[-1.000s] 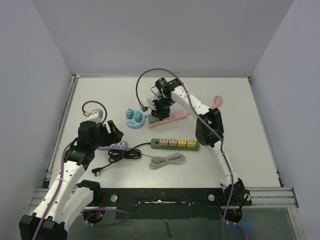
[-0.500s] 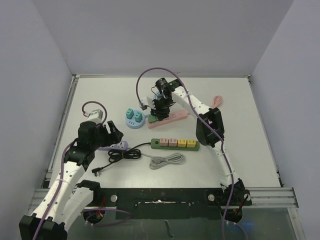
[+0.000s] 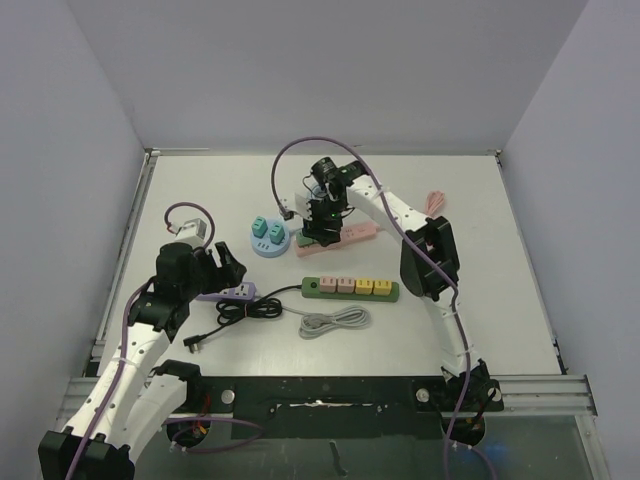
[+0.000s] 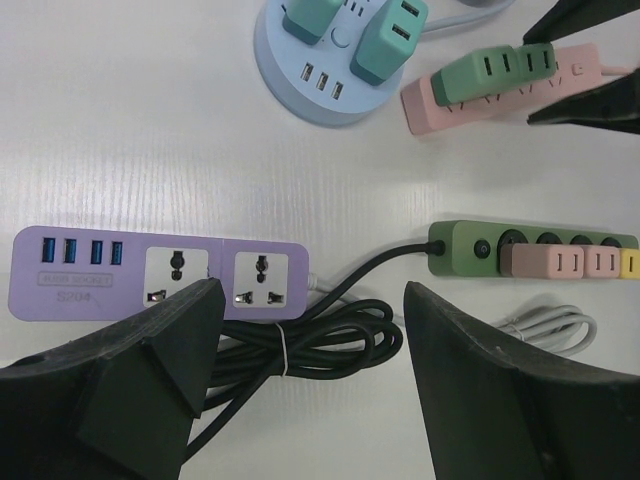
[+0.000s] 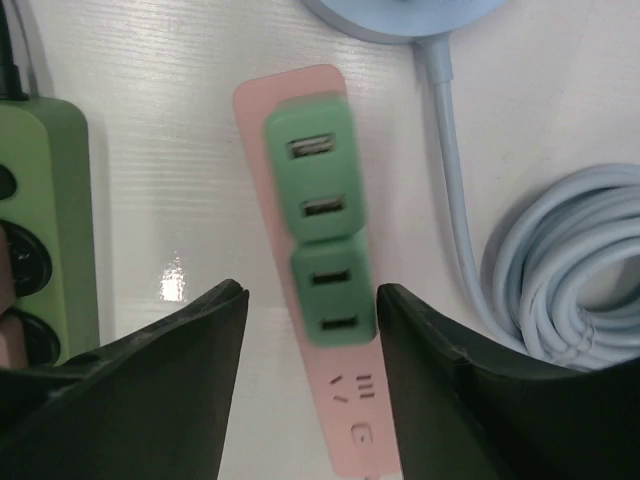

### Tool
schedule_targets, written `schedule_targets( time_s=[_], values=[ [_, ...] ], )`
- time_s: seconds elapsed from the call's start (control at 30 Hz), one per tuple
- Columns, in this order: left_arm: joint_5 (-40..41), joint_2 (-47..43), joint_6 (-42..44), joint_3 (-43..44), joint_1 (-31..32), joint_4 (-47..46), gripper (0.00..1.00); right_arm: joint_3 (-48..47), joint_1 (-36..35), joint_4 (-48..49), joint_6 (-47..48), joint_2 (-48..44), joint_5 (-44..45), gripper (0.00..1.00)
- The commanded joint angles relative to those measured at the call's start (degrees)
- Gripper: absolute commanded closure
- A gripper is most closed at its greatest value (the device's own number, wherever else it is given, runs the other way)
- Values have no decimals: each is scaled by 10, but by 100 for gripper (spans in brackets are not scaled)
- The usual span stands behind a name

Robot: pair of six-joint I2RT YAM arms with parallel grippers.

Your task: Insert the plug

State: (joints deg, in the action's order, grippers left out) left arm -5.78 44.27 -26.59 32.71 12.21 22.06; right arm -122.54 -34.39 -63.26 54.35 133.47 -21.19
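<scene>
Two green plugs sit end to end in the pink power strip (image 3: 352,232) (image 5: 355,420), which lies at the table's middle back. The nearer green plug (image 5: 333,295) (image 3: 312,238) lies between the fingers of my right gripper (image 5: 310,290) (image 3: 322,222). That gripper is open, with a clear gap on the left side and its right finger close to the plug's edge. The other green plug (image 5: 312,180) is just beyond it. My left gripper (image 4: 312,300) (image 3: 222,265) hangs wide open over a purple power strip (image 4: 110,275) and a tied black cable bundle (image 4: 310,340), holding nothing.
A round blue hub (image 3: 268,240) with two teal plugs stands left of the pink strip. A green strip (image 3: 350,287) with pink and yellow plugs lies in front, a grey cable coil (image 3: 335,320) nearer still. A light blue cable coil (image 5: 570,270) lies beside the pink strip.
My right gripper's jaws have parted from the green plug, which stays in the pink strip. The left arm has not moved.
</scene>
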Motion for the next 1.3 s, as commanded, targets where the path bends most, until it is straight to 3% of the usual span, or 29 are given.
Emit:
schedule_targets(
  time_s=[0.0,0.2,0.3,0.37,0.43,0.57,0.7,0.9,1.07,1.27],
  values=[
    [9,-8,13,23,-4,-18,28,9,6,-4,-36,-95,2,36],
    [25,-12,-8,37,-5,-9,28,83,16,45,-85,-166,-43,7],
    [58,-10,-48,47,-5,9,28,196,24,129,-167,-233,-48,3],
    [92,-6,-97,73,-5,41,28,289,32,217,-253,-312,-46,1],
    [97,-2,-116,88,-6,61,28,387,48,320,-411,-386,-16,2],
    [23,-4,-76,103,-7,47,27,564,72,443,-622,-545,93,2],
    [-18,-32,-47,95,-7,12,27,619,96,359,-770,-652,226,2],
    [-13,-78,-28,120,-7,32,27,667,110,238,-829,-790,372,2],
    [48,-125,-19,169,-7,71,31,687,111,178,-884,-936,446,2],
    [91,-160,1,226,-7,115,30,647,110,83,-970,-1028,509,2]
  ],
)
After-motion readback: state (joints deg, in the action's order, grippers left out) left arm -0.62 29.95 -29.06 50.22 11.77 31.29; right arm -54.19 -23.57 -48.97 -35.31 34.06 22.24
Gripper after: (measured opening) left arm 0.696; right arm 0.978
